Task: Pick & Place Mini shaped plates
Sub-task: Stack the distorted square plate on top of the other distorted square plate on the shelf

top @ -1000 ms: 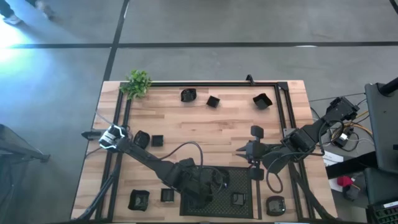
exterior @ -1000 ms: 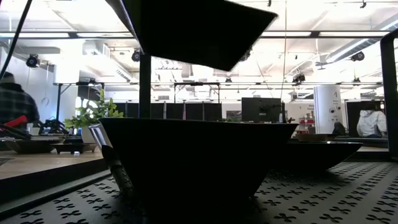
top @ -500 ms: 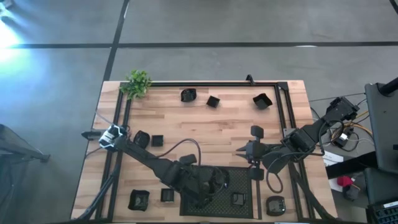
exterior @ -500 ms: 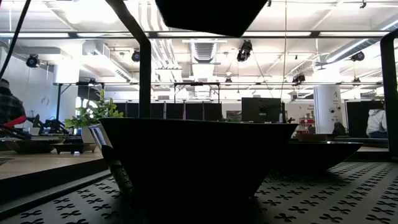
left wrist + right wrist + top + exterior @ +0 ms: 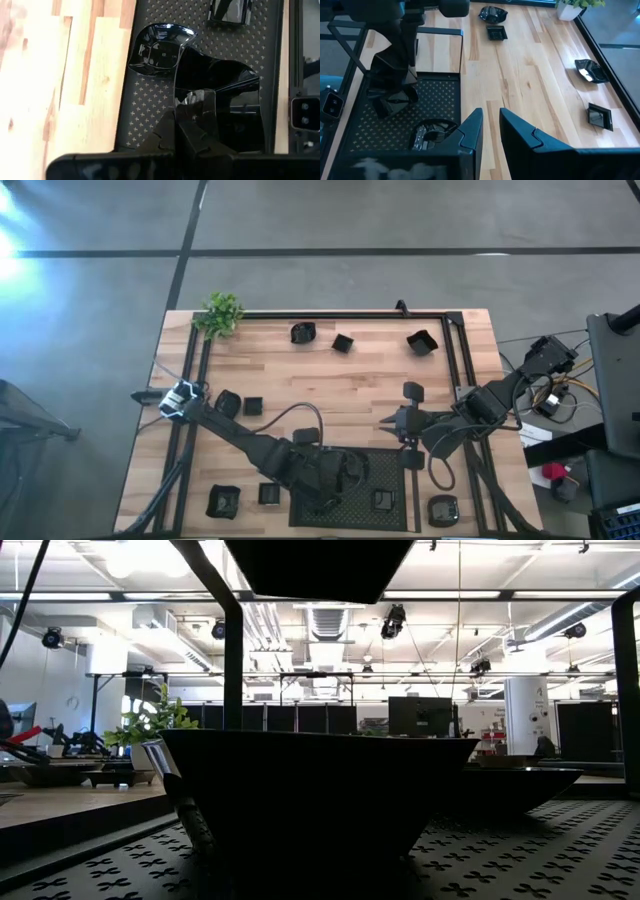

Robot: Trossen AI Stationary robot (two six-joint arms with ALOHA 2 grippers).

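My left gripper is over the black mesh tray at the table's near edge, shut on a black angular mini plate. The plate also shows in the right wrist view and as the dark shape at the top of the low view. A wavy round plate and another plate lie on the tray. My right gripper is open and empty, just off the tray's far right corner. My left gripper pinches the angular plate by its rim between its two fingers, one finger outside the dish and the other on its inner side. The fingers come from above. The plate hangs below them, tilted and clear of the tray.
More mini plates lie on the wooden table: three at the far side, two at the left, and others near the front edge. A green plant stands at the far left corner. A black frame rail runs around the table.
My left gripper has gone up with the angular plate, which has risen well clear of the tray and tipped more level. My right arm has kept still.
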